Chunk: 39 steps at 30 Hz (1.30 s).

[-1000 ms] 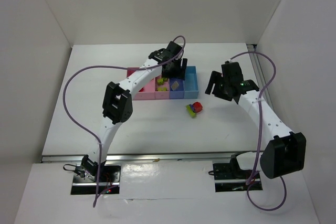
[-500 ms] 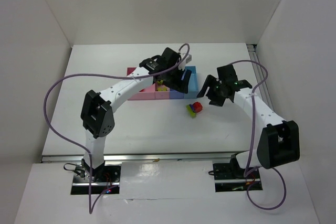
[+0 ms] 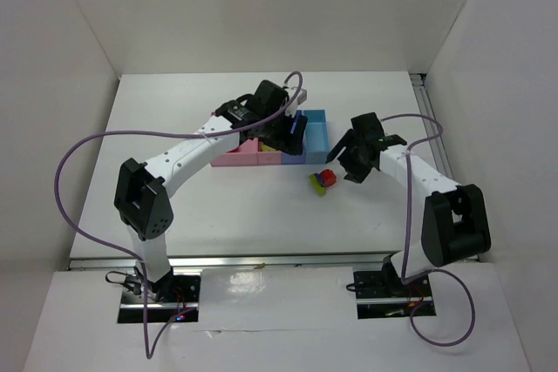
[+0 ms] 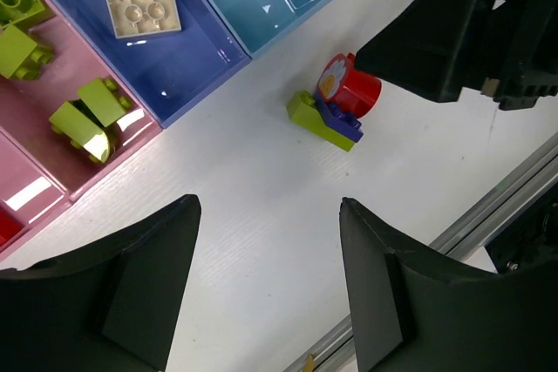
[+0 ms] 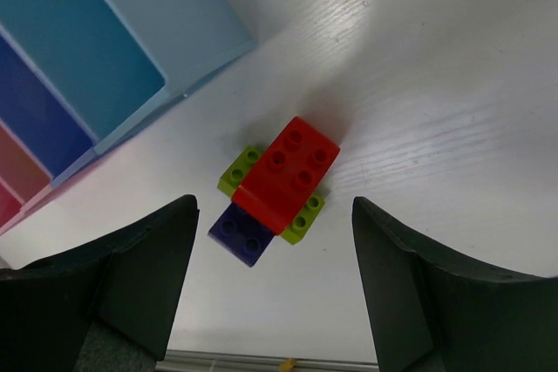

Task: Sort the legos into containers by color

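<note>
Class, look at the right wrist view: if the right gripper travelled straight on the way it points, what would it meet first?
Most likely the brick clump, red over green and blue, on the table between the open fingers of the right gripper; its height above is unclear.

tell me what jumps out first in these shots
A clump of red, lime and blue bricks lies alone on the white table, just in front of the row of bins. The right hand hangs open right above it. Lime bricks sit in a pink bin.
</note>
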Tool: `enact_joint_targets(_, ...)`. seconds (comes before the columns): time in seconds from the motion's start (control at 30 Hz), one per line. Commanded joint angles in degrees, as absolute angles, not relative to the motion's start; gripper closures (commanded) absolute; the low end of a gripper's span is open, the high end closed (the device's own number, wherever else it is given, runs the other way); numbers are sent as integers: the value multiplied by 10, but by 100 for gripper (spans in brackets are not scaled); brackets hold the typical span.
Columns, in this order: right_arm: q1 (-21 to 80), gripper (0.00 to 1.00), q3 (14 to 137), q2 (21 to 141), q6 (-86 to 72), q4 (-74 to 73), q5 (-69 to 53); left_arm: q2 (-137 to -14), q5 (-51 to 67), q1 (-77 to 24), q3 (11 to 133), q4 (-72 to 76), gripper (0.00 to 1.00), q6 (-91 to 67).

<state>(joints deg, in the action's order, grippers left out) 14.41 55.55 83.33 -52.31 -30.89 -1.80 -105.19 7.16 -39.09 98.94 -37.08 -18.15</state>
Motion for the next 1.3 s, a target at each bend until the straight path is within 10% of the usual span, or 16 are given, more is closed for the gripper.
enact_joint_targets(0.0,165,21,577,859,-562,-307,23,-1029,59,-391,976,-361,24,-176)
enact_joint_targets(1.27,197,36,558,922,-595,-288,23,-1018,43,-391,950,-361,26,-165)
